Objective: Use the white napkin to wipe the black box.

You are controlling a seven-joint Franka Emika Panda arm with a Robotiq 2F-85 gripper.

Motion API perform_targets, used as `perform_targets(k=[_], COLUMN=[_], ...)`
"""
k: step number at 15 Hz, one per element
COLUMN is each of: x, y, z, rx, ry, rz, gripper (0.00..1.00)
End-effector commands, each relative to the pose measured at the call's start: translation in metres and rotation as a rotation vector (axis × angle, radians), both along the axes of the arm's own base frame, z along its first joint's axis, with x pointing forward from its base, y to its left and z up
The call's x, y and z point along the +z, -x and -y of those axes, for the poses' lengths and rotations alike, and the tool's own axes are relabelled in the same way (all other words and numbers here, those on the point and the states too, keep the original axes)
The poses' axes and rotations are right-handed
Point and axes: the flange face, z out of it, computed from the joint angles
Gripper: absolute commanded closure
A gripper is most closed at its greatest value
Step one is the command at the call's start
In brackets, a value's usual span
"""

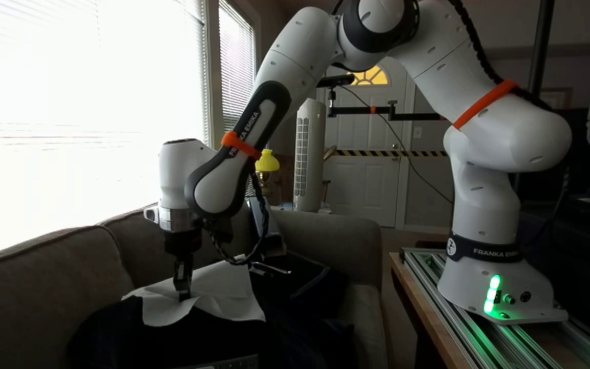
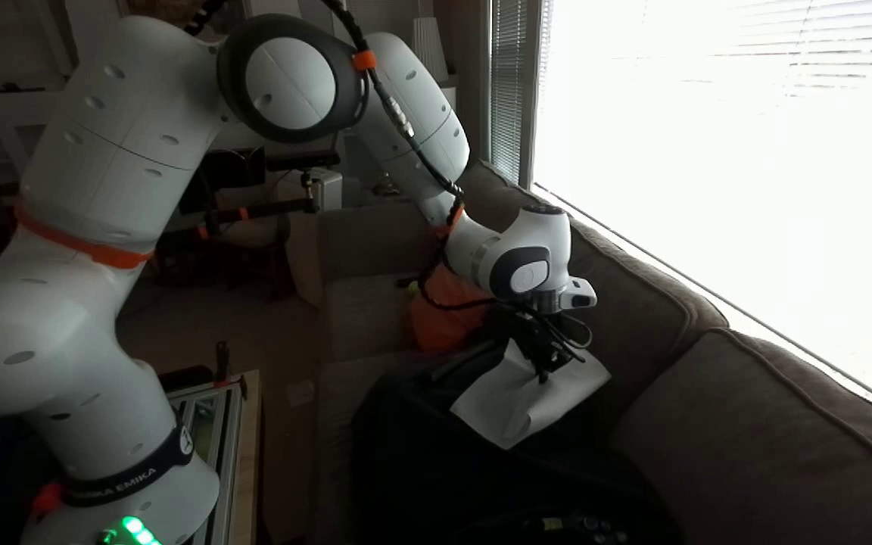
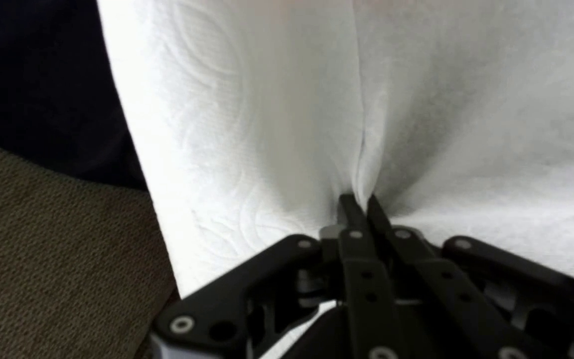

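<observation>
The white napkin (image 1: 226, 289) lies spread over a large dark mass, the black box (image 1: 197, 335), in both exterior views. My gripper (image 3: 360, 199) points straight down and is shut on the napkin near its middle. In the wrist view a narrow fold of the napkin (image 3: 287, 109) is pinched between the fingertips, and creases run out from it. The rest of the sheet drapes loosely, one corner raised in an exterior view beside the gripper (image 2: 543, 376). Only part of the top of the black box (image 2: 436, 477) under the napkin is covered, and its edges are hard to make out.
A grey-beige sofa (image 1: 44, 287) surrounds the black box, its back cushions close to the gripper's window side. Slim objects (image 1: 272, 268) lie behind the napkin. An orange thing (image 2: 447, 310) rests on the sofa. The arm's base stands on a railed wooden table (image 1: 418, 302).
</observation>
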Motion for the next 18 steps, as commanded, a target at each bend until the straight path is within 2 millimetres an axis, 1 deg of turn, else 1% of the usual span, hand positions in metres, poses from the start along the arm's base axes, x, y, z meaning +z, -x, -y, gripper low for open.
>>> perform_targets(k=[1, 4, 11, 18], x=[0.027, 0.046, 0.076, 0.094], y=[0.008, 0.014, 0.021, 0.022], z=[-0.008, -0.011, -0.006, -0.002], rx=[0.007, -0.001, -0.044, -0.064], ry=[0.037, 0.047, 0.048, 0.033], rz=[0.017, 0.015, -0.007, -0.006], gripper=[0.99, 0.99, 0.99, 0.99])
